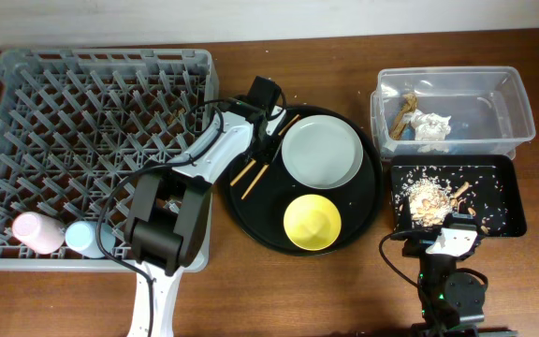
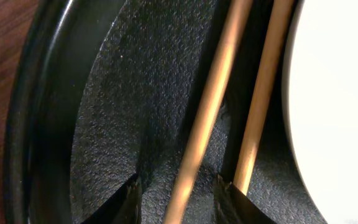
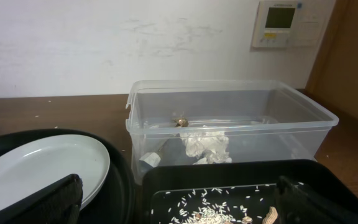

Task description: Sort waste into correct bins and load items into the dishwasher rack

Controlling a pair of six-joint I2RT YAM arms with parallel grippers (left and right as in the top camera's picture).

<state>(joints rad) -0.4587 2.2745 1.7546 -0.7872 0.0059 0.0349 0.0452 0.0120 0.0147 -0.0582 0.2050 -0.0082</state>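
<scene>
The wooden chopsticks [image 1: 254,169] lie on the round black tray [image 1: 251,201], left of the grey-green plate [image 1: 321,150]. The yellow bowl [image 1: 313,222] sits in front of the plate. My left gripper [image 1: 268,140] is low over the chopsticks. In the left wrist view it [image 2: 180,202] is open, with one chopstick [image 2: 207,112] between its fingers and the other [image 2: 263,93] just outside the right finger. My right gripper [image 1: 457,234] is open and empty [image 3: 185,208] at the front of the black rectangular tray [image 1: 508,201], which holds food scraps [image 1: 427,192].
The grey dishwasher rack [image 1: 26,103] fills the left, with a pink cup [image 1: 36,231] and a blue cup [image 1: 82,238] at its front edge. The clear tub [image 1: 517,98] at the back right holds a brown wrapper [image 1: 403,117] and white tissue [image 1: 430,126].
</scene>
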